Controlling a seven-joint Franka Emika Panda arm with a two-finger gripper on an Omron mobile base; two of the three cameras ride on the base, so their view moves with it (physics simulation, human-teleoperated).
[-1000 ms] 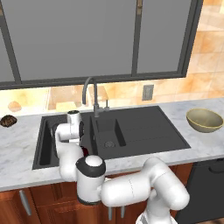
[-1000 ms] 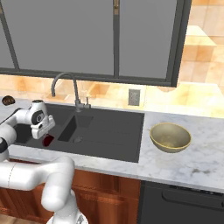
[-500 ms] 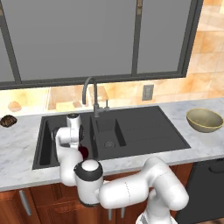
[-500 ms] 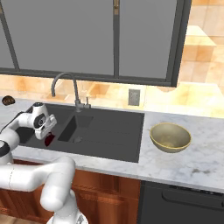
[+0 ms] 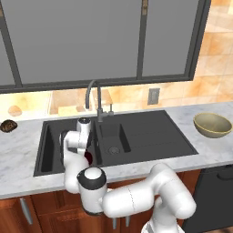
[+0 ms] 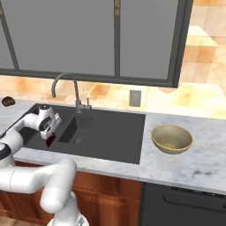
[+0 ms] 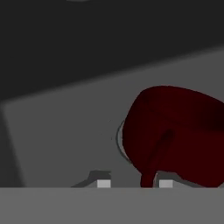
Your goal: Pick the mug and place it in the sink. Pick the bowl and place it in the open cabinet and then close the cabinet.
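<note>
I have the arm folded low over the left basin of the sink (image 5: 150,136), wrist pointing down. The mug (image 7: 175,135) lies on the basin floor just beyond the pincer (image 7: 134,183), right of centre in my hand view. The tips stand slightly apart; I cannot tell whether they touch it. The bowl (image 6: 171,138) sits on the bench (image 6: 194,163), well right.

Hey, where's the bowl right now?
The bowl sits on the marble counter to the right of the sink, at the right side of both base views, well away from the arm.
</note>
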